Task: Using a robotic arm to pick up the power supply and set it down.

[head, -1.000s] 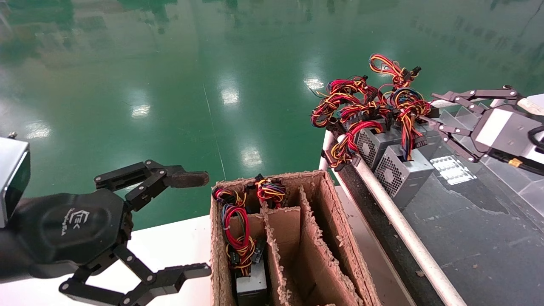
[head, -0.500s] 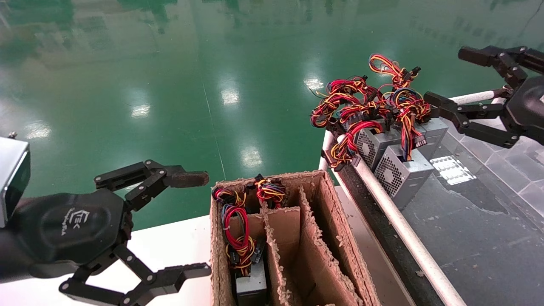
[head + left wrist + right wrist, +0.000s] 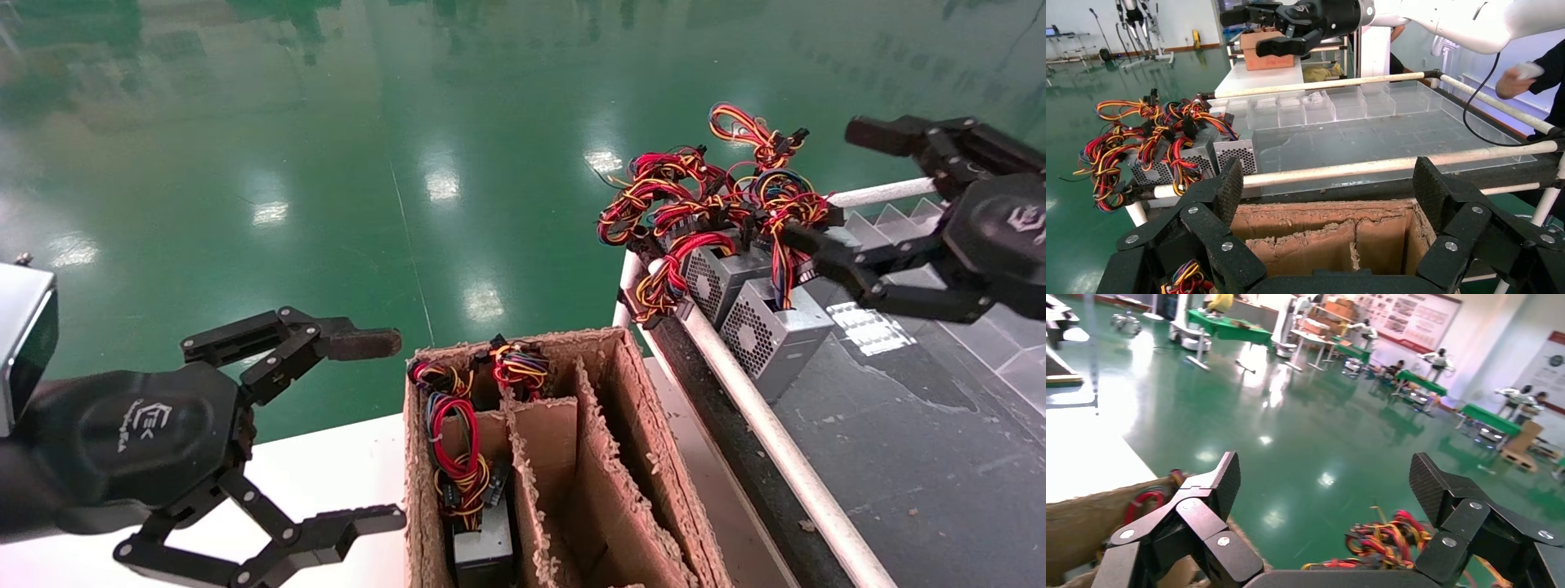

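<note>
Right black linkage-fingered gripper (image 3: 825,186) spread wide over the cluster of small grey perforated metal power supplies (image 3: 772,331) with red, yellow and orange wire bundles, gripping nothing.

Head view: supplies at centre right, on the dark tray beside the white rail (image 3: 768,437); brown divided cardboard box (image 3: 621,433) at lower centre; left black gripper (image 3: 372,429), jaws wide, lower left.
Left wrist view: right gripper (image 3: 1257,29) at top, supplies (image 3: 1236,156) mid-left.
Right wrist view: fingers (image 3: 1220,484) splayed, coloured wires (image 3: 1379,539) at the bottom of the frame.
</note>
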`<state>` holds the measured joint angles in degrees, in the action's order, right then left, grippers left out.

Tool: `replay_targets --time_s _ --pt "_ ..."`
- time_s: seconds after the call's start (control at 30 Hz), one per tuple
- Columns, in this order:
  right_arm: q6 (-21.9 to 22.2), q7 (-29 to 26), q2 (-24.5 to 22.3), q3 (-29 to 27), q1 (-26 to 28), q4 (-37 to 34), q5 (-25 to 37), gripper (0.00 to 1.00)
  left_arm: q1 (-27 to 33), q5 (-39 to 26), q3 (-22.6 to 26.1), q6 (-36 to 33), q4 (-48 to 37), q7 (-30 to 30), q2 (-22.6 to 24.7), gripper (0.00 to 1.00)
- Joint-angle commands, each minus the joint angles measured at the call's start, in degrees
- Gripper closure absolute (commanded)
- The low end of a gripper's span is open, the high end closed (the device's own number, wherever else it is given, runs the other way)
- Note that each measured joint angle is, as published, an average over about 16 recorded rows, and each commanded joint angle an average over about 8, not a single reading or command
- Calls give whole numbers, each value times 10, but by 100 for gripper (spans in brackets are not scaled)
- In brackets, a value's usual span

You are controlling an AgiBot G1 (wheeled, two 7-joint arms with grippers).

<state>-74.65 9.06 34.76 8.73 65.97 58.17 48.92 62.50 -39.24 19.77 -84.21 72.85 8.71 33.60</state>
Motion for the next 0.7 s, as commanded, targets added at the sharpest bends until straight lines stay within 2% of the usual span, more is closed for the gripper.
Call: replay_targets --time_s 0.03,0.7 --pt "-5 -9 0 3 -2 7 -3 0 0 0 0 0 0 0 0 0" --pt "-53 -95 1 35 -21 74 -34 0 0 0 0 0 0 0 0 1"
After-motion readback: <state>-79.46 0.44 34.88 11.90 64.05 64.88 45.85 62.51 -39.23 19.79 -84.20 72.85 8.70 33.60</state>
